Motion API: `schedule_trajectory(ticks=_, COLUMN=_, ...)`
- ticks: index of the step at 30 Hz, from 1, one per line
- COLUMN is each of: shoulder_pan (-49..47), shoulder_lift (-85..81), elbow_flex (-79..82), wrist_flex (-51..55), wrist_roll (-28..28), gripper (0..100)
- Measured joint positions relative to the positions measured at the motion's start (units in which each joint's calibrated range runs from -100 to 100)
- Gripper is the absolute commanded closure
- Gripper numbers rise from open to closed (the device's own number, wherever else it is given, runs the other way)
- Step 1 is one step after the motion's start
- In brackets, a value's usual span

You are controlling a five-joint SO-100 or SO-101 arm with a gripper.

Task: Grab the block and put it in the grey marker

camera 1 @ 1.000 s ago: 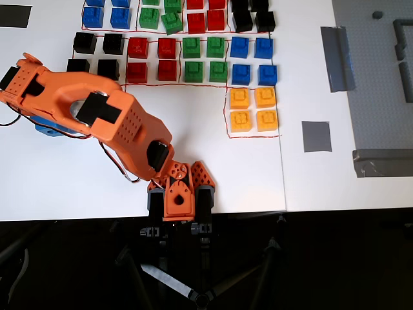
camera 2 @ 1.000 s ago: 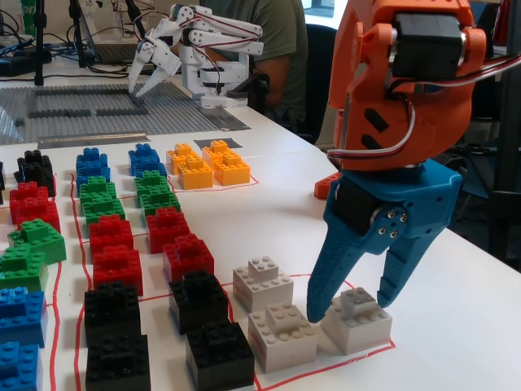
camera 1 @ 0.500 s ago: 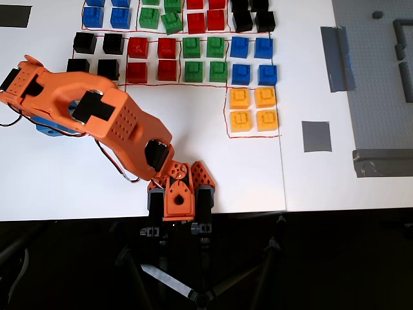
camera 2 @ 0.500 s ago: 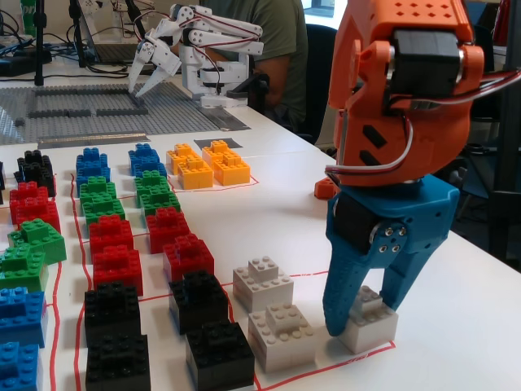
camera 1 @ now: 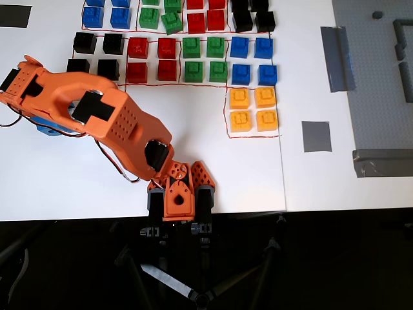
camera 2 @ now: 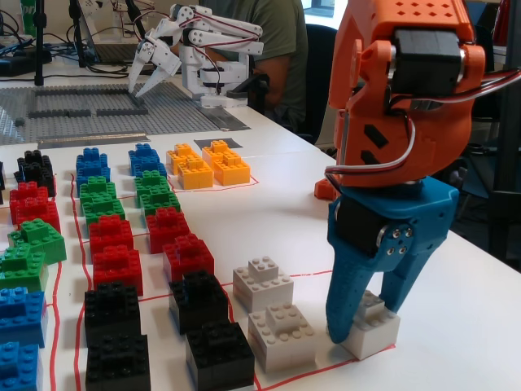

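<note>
In the overhead view we found the orange arm [camera 1: 97,116] lying across the left part of the table, and its bulk hid the gripper and the block beneath it. The grey marker [camera 1: 316,136] sat well apart to the right, on bare table past the yellow blocks [camera 1: 253,108]. We judged that a carry toward it would pass just below those yellow blocks, which stood nearest the path. The red blocks [camera 1: 151,59], green blocks [camera 1: 205,58] and blue blocks [camera 1: 253,59] stood above them in the picture, clear of that line.

In the fixed view we noted the gripper [camera 2: 362,326] pointing straight down with the white block [camera 2: 373,326] directly between its blue fingers [camera 2: 346,305], the block resting on the table inside a red outline. The jaws stood astride the block at its sides; we could not tell whether they pressed it firmly. Two more white blocks [camera 2: 273,314] stood just beside it to the left, then black blocks [camera 2: 207,322]. We judged that a straight lift would clear them. The marker was seen here
</note>
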Motion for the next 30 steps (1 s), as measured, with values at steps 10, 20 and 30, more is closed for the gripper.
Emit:
schedule_trajectory(ticks=10, shoulder_pan=0.2, shoulder_lift=-14.5, elbow_flex=0.1, wrist_flex=14.2, wrist_roll=10.2, gripper=100)
schedule_trajectory(ticks=20, shoulder_pan=19.2, shoulder_lift=-21.9, elbow_flex=0.1, wrist_flex=29.2, wrist_roll=24.2, gripper=100)
schedule_trajectory(ticks=30, shoulder_pan=51.9, shoulder_lift=-23.7, elbow_flex=0.1, wrist_flex=32.0, wrist_roll=39.4, gripper=100)
